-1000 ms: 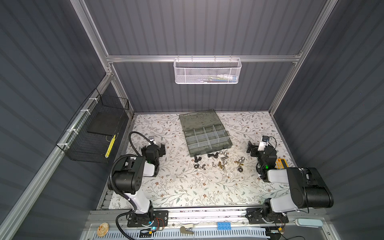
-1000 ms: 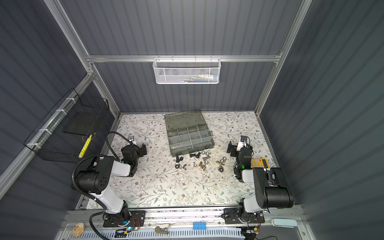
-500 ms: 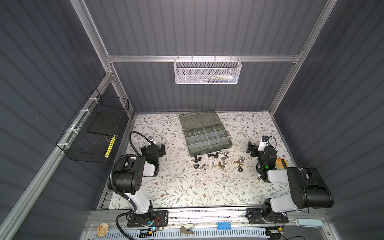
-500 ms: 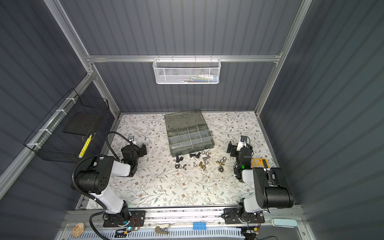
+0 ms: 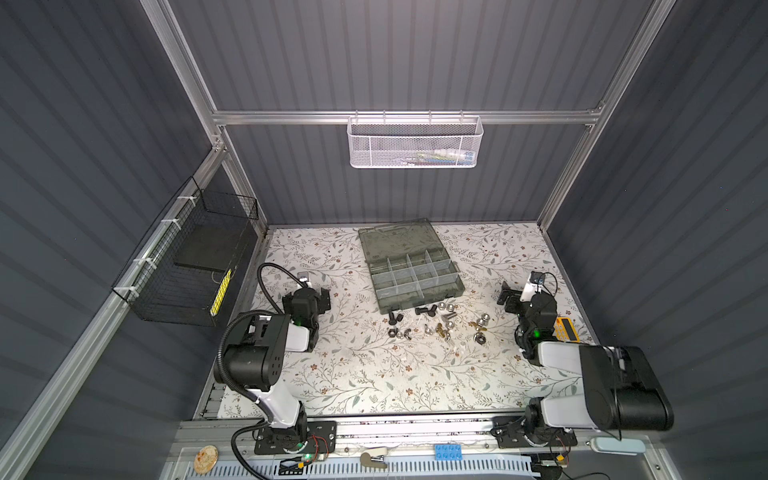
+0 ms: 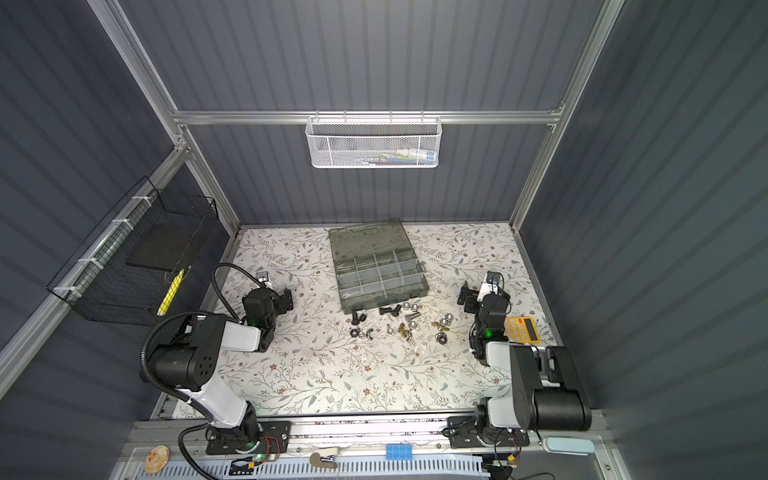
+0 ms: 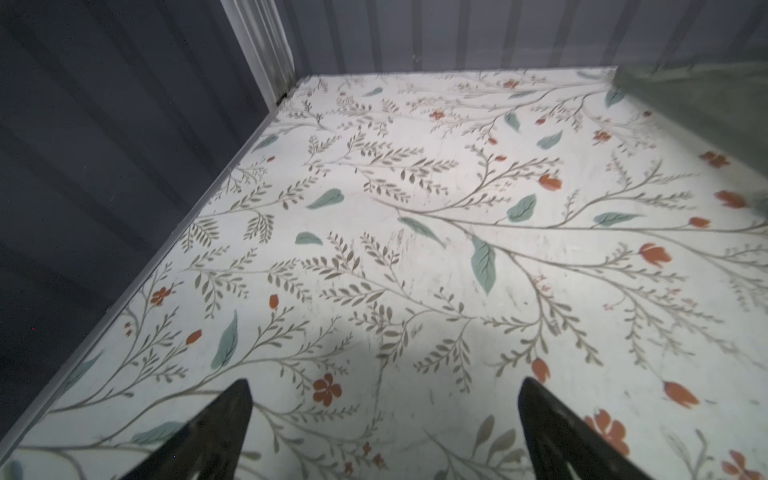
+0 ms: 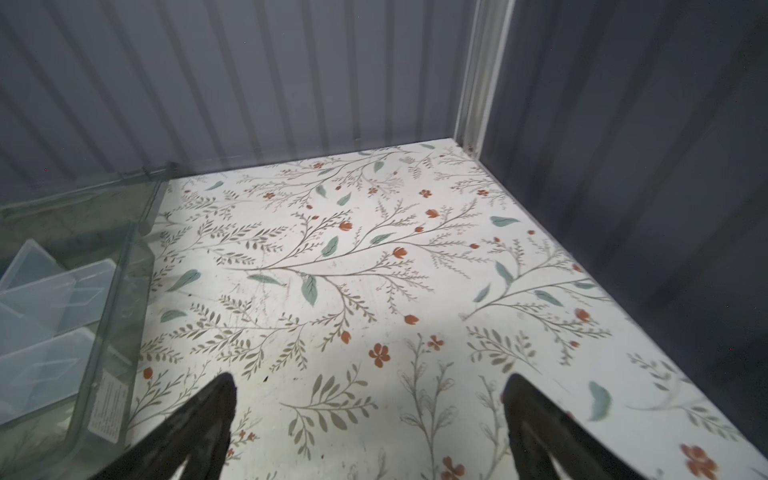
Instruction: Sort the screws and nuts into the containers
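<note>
- The screws and nuts [image 5: 441, 330] lie loose on the tabletop [image 5: 374, 374]. They form a scattered row just near of the case [image 5: 419, 301], midway between the two arms.
- Black bolts sit at the row's left, with silver and brass pieces toward the right.
- The case is open, its lid [image 5: 395, 241] folded back on the far side. Its compartments [image 5: 415, 272] fill the near half.
- Left gripper [image 7: 386, 386]: jaws spread wide, nothing between them, over bare tabletop well left of the row.
- Right gripper [image 8: 370, 380]: jaws spread wide, nothing between them, over bare tabletop right of the case.
- A yellow calculator [image 5: 565, 329] lies just right of the right arm.
- A white basket [image 5: 415, 145] hangs on the far wall and a black basket [image 5: 187, 270] on the left wall.
</note>
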Robot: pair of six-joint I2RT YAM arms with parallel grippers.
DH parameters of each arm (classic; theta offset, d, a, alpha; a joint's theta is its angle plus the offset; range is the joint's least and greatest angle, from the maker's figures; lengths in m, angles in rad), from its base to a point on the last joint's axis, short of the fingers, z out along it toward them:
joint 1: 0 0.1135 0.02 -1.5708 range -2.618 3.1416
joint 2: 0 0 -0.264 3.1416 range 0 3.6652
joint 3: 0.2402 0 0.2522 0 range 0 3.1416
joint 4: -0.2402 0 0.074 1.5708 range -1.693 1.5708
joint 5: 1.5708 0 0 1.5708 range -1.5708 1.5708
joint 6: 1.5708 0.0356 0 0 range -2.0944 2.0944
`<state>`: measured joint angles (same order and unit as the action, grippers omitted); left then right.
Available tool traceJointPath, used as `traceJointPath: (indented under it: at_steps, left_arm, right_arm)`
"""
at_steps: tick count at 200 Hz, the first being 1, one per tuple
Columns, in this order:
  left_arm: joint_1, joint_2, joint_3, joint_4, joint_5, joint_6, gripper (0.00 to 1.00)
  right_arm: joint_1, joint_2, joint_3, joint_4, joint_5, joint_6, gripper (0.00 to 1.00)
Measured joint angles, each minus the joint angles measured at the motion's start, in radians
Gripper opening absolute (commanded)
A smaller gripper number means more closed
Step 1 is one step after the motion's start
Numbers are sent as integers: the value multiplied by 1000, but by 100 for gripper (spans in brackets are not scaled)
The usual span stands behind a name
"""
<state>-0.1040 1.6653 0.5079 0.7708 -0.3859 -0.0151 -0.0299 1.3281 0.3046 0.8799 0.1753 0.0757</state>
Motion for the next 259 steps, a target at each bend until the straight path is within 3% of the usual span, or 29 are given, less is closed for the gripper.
traceJointPath:
  at_steps: [40, 66, 91, 124, 169, 213, 259]
  left_arm:
    - [-9, -194, 170, -334, -43, -104, 100]
    - [-32, -272, 291, -546, -27, -223, 100]
    - [-71, -320, 337, -714, 18, -343, 100]
    - [-108, -338, 344, -877, 143, -525, 100]
    - [-158, -335, 319, -898, 310, -735, 100]
    - [-190, -299, 317, -874, 438, -828, 100]
    - [-203, -280, 304, -833, 520, -854, 100]
  right_arm:
    - [-2, -69, 107, -169, 74, 47, 99]
    - [-6, -110, 199, -377, 106, 184, 99]
    - [-29, -142, 273, -533, 14, 307, 99]
    - [-25, -105, 380, -707, -143, 360, 99]
    - [89, 133, 577, -869, -335, 369, 99]
    - [267, 323, 745, -965, -384, 357, 99]
    - [295, 461, 859, -1034, -391, 344, 99]
